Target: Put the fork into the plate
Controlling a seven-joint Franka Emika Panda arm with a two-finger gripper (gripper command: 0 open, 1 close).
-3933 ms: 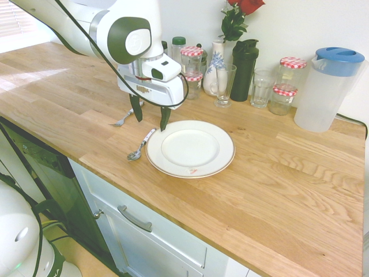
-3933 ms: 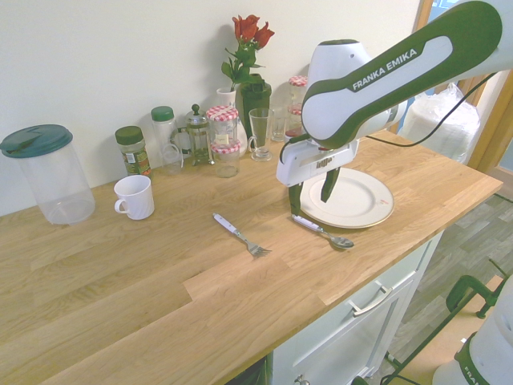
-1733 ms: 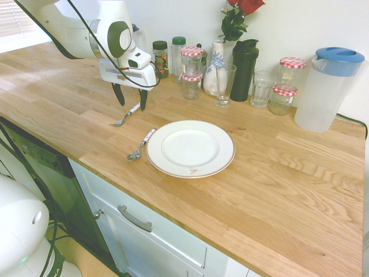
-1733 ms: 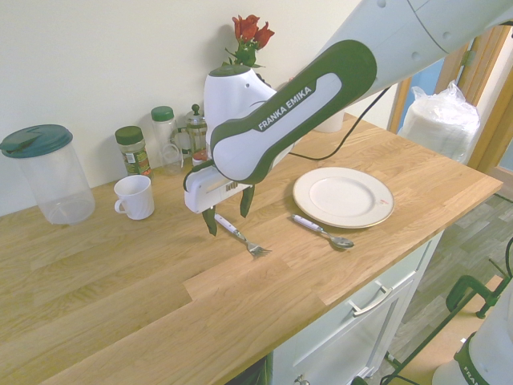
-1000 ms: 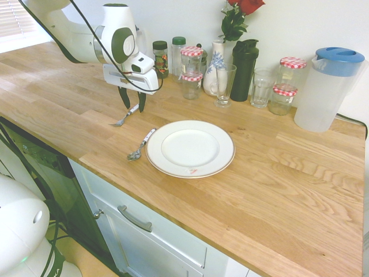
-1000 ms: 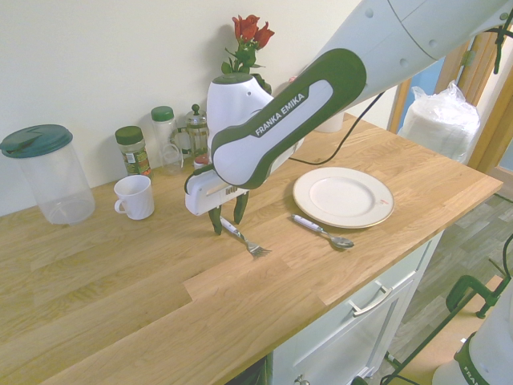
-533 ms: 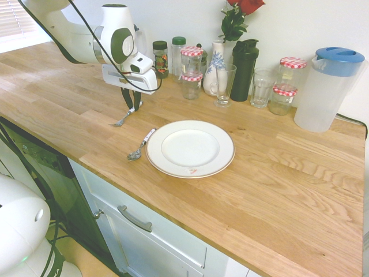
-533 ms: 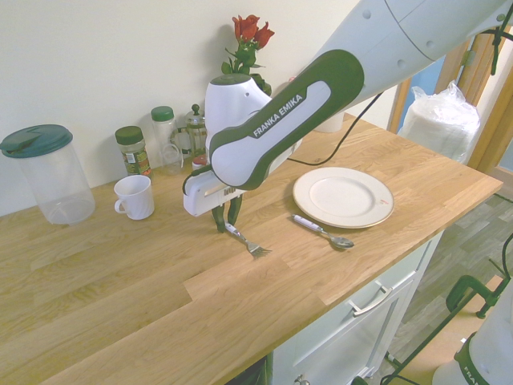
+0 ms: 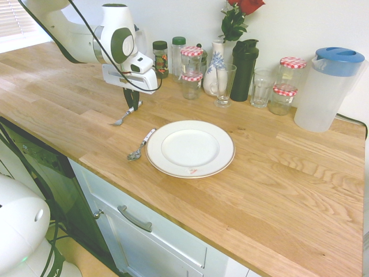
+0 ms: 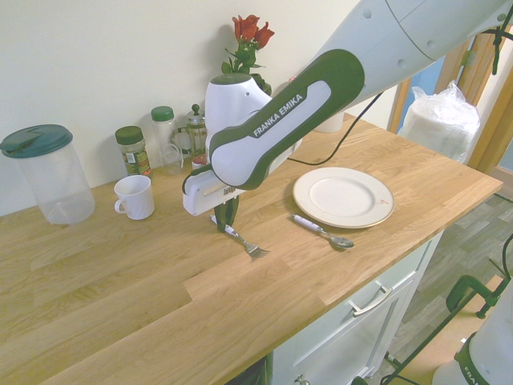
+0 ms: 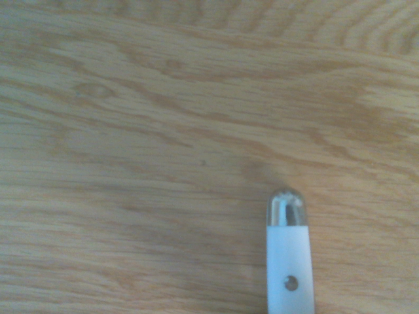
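- Gripper (image 9: 132, 108) points straight down, fingers clenched on the fork (image 9: 125, 117) handle, approx. mid-handle.
- Fork lies flat on the wood counter (image 9: 277, 173), tines end away from the plate (image 9: 190, 148), well apart from it.
- Spoon (image 9: 140, 145) sits betw. fork and plate, handle tip just beside plate rim.
- Plate has nothing on it; small red mark on its near edge.
- Wrist view: pale handle end of fork (image 11: 289, 261) w/ a rivet, over wood grain.
- Jars, glasses, vase w/ rose behind plate by the wall; white mug (image 10: 133, 197) further along the wall, past the fork.

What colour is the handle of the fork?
The fork has a white handle with a silver metal end cap, clearest in the wrist view.
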